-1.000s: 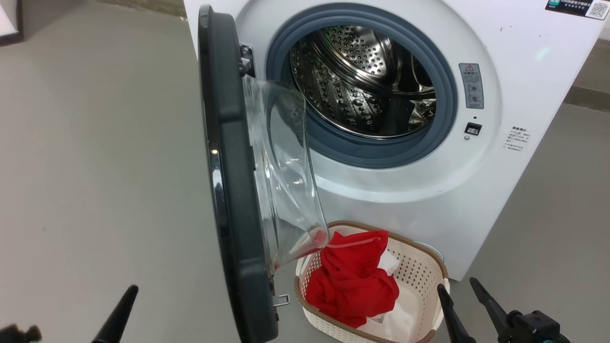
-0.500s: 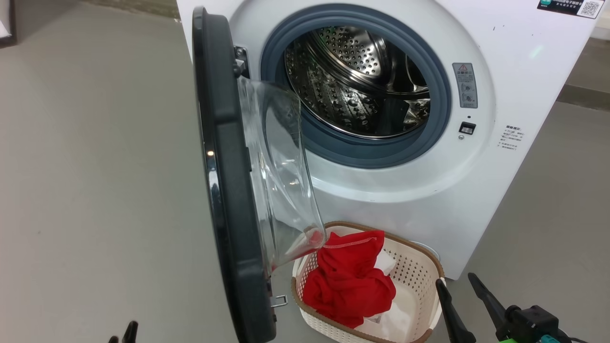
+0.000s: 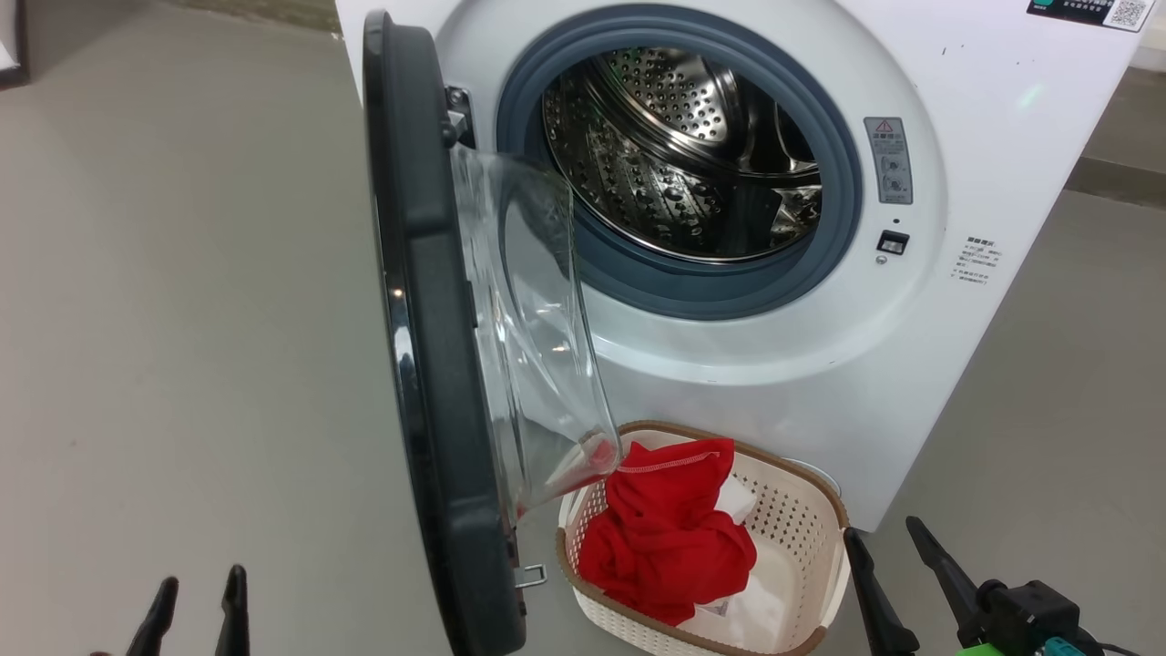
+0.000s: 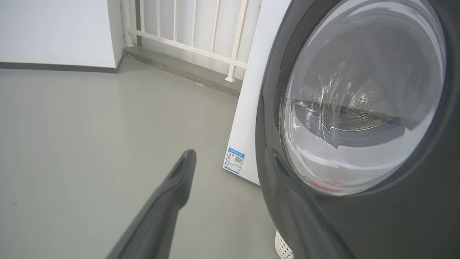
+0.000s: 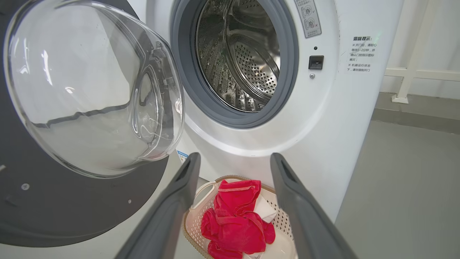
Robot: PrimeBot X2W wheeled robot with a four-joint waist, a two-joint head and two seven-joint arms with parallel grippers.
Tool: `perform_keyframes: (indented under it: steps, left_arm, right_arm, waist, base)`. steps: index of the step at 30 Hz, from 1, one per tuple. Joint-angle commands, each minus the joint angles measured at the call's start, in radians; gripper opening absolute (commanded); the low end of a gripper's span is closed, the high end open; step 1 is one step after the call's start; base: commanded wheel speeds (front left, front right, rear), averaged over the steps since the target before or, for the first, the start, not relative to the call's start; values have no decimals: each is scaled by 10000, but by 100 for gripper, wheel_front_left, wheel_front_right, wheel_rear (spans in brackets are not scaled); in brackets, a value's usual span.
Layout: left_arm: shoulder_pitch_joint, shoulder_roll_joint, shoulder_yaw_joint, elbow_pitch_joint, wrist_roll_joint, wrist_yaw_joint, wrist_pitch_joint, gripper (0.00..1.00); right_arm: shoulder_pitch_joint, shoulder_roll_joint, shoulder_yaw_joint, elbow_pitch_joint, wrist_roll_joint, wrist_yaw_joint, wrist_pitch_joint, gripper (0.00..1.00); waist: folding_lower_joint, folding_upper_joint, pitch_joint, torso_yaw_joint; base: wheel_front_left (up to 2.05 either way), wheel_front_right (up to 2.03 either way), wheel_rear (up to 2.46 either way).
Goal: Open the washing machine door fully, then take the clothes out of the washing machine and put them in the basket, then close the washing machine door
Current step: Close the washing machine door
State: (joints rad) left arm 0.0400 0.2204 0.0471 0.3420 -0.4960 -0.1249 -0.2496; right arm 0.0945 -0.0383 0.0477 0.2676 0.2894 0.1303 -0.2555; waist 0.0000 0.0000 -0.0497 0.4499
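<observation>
The washing machine door, a large round one with a wide glossy black rim and a bulging clear glass bowl, stands swung out from the big white front-loading washing machine. It is hinged at the robot's left of the opening and shows nearly edge-on in the head view. The bright red clothes lie in the small cream-white perforated basket on the floor at the machine's foot, so I judge that closing is what is left.

That move turns on one thing: the door's outer face looks toward the robot's left, where the left jaws hang low, wide open and holding nothing. In the left wrist view one dark finger overlaps the black rim; I cannot tell whether it touches. The right jaws, equally wide and empty, sit on the glass side beside the basket, the wrong side for a push. The left arm is better placed.
</observation>
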Motion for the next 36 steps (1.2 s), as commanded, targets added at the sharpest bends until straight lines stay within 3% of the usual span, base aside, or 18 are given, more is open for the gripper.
perform_keyframes:
  steps: [1,6,11,36]
  left_arm:
    - [-193,-117,615,-450,406,-58,-120,100]
    - [126,-822,1285,-1206,1742,-58,-121,100]
    - [367,-1178,1467,-919,2377,-58,-121,100]
    - [259,-1335,1627,-538,3104,-58,-122,100]
  right_arm:
    - [-507,-120,191,-261,-28,4,-63,100]
    - [-566,-120,184,-269,-41,4,-63,100]
    - [-576,-120,186,-268,-38,4,-63,100]
    - [-621,-120,136,-246,-100,4,-63,100]
  waist:
    - [0,0,-1,-12]
    - [0,0,13,-88]
    - [0,0,13,-127]
    - [0,0,66,-254]
  base:
    - [0,0,0]
    - [0,0,0]
    - [0,0,0]
    - [0,0,0]
